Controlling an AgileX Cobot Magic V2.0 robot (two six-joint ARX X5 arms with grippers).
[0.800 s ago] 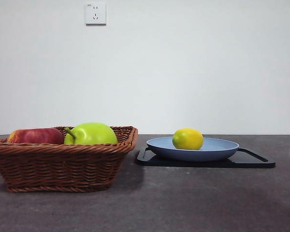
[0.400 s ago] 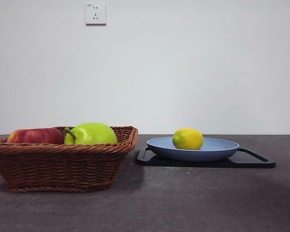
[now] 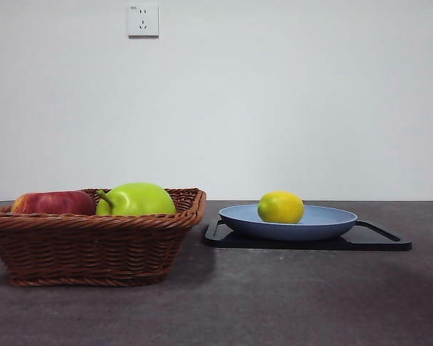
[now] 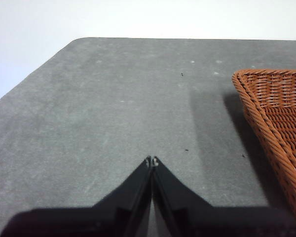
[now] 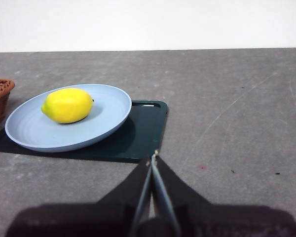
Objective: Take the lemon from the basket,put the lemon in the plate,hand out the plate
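The yellow lemon (image 3: 280, 207) lies in the light blue plate (image 3: 332, 223), which rests on a black tray (image 3: 379, 240). The brown wicker basket (image 3: 94, 249) stands to the plate's left. In the right wrist view the lemon (image 5: 67, 105) lies in the plate (image 5: 103, 121); my right gripper (image 5: 153, 157) is shut and empty, apart from the plate, low over the table beside the tray's edge. My left gripper (image 4: 152, 160) is shut and empty over bare table, beside the basket (image 4: 281, 113). Neither arm shows in the front view.
A red apple (image 3: 52, 203) and a large green stemmed fruit (image 3: 136, 200) lie in the basket. The black tray (image 5: 143, 131) has handles at its ends. A wall socket (image 3: 143, 20) is on the white wall behind. The table's rounded corner (image 4: 79, 42) shows in the left wrist view.
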